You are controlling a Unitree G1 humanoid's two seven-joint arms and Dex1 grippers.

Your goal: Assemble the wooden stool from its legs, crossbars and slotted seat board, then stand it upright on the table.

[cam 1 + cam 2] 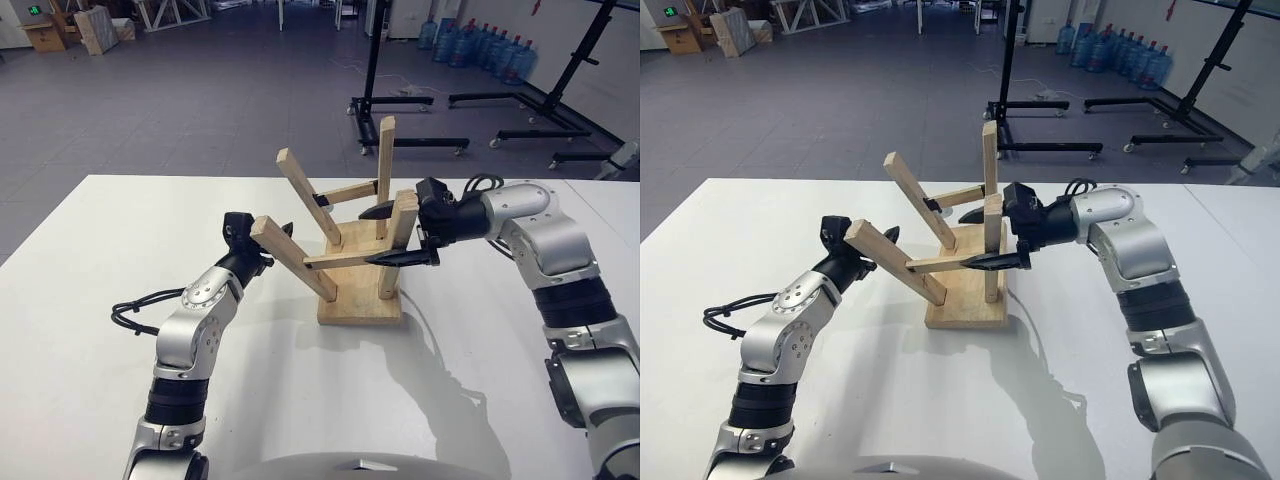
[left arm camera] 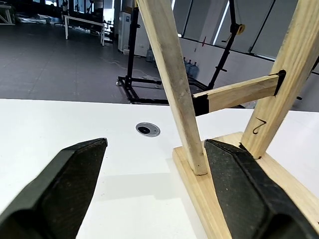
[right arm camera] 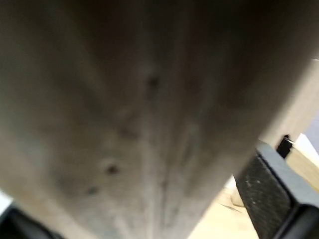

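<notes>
Left eye view: the stool [image 1: 350, 238] sits inverted on the white desk [image 1: 100, 260], seat board [image 1: 362, 305] down, legs up. The left pincer [image 1: 272, 247] is at the top of the near-left leg [image 1: 300, 265]. The right pincer [image 1: 370, 238] is spread at the near-right leg [image 1: 398, 245].

Left wrist view: the fingers [image 2: 60, 189] are spread wide, a leg rising between them.

Right wrist view: blurred wood close up, one finger [image 3: 264, 191] beside it.
</notes>
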